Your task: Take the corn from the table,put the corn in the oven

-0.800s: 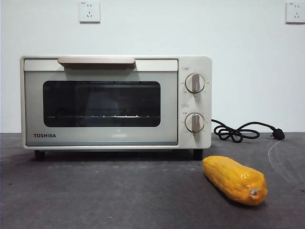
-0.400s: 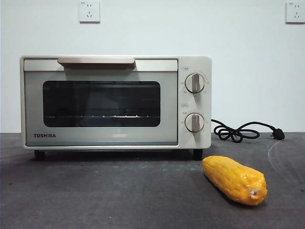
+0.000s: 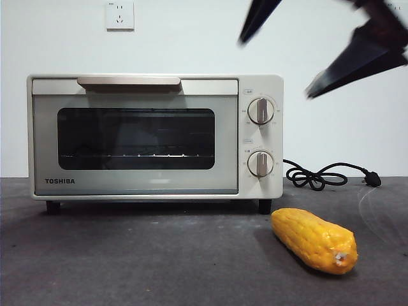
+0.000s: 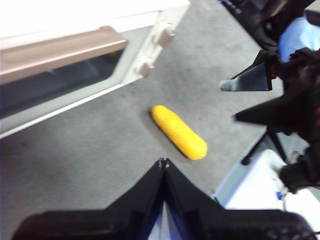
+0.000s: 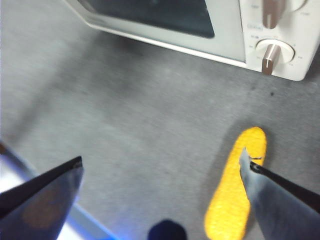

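The yellow-orange corn (image 3: 313, 240) lies on the dark grey table (image 3: 127, 255), in front of the oven's right corner, its pale stub end toward the front camera. The cream TOSHIBA oven (image 3: 134, 185) stands behind it with its door shut. My right gripper (image 3: 275, 69) hangs open high at the upper right, above the corn (image 5: 235, 190); in its wrist view one jaw overlaps the cob and nothing sits in the right gripper (image 5: 161, 157). My left gripper (image 4: 163, 162) is shut and empty, well back from the corn (image 4: 179, 131). The right gripper (image 4: 229, 102) shows there too.
A black cord with plug (image 3: 319, 176) lies on the table right of the oven. Two knobs (image 3: 260, 110) face forward on the oven's right panel. Wall sockets (image 3: 120, 15) sit high on the white wall. A white object (image 4: 250, 190) stands past the table's edge.
My right gripper has come into the front view from the top right with its jaws apart. The corn and the oven have stayed where they were.
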`<state>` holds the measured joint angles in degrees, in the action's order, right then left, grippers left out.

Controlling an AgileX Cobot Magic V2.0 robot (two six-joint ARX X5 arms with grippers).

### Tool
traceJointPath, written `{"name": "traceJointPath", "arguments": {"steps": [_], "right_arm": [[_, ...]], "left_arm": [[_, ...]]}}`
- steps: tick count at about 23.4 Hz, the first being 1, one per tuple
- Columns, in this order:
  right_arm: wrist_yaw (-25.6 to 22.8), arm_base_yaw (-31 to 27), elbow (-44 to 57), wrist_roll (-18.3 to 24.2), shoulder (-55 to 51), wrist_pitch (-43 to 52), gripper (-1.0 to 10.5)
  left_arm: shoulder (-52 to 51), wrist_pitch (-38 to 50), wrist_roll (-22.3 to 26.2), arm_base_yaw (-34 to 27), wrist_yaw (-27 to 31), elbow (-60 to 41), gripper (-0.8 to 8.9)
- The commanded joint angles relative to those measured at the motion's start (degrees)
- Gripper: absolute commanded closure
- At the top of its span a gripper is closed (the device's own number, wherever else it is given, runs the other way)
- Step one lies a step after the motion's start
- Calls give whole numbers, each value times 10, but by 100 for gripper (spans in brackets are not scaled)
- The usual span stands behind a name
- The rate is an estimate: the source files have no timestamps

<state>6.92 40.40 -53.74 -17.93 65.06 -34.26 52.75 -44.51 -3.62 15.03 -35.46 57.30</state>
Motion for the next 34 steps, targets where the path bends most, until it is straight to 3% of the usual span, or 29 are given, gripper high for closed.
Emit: {"name": "traceJointPath", "arguments": {"steps": [1,3,9,19,22,27,30,34], "right_arm": [[-51,23,-24,6,52,-19,317],[-89,36,-53,6,108,-45,318],[-112,38,-71,7,222,-50,320],[-170,37,-71,17,310,-49,328],[-170,26,-71,22,313,-54,469],[-167,-4,-71,32,315,-86,497],[-163,-11,-71,41,315,-100,714],[-122,-11,-71,61,315,-101,952]], "left_arm": [[0,4,9,2,2,0,819],[0,4,9,2,8,0,819],[0,4,10,2,27,0,819],[0,4,21,2,27,0,819],[0,4,24,2,27,0,819],[0,4,24,2,27,0,819],[0,4,24,2,27,0,819],[1,4,24,2,27,0,819]]}}
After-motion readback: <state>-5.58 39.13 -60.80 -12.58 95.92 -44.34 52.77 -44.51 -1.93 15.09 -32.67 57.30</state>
